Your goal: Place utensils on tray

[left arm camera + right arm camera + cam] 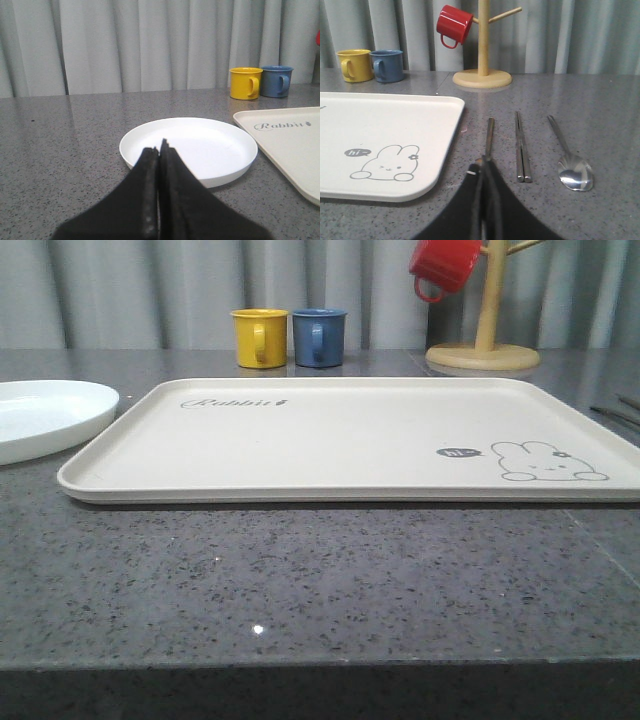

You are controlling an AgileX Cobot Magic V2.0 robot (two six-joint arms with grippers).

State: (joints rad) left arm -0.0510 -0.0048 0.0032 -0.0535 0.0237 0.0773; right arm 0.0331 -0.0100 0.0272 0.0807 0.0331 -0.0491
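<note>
The cream tray with the rabbit drawing lies bare in the middle of the table. To its right, on the grey stone, three utensils lie side by side: a fork, a pair of chopsticks and a spoon. My right gripper is shut, its tips just in front of the fork's near end, which they hide. Left of the tray, my left gripper is shut and holds nothing, in front of the white plate.
A yellow mug and a blue mug stand behind the tray. A wooden mug tree with a red mug hung on it stands at the back right. Grey curtains close the back.
</note>
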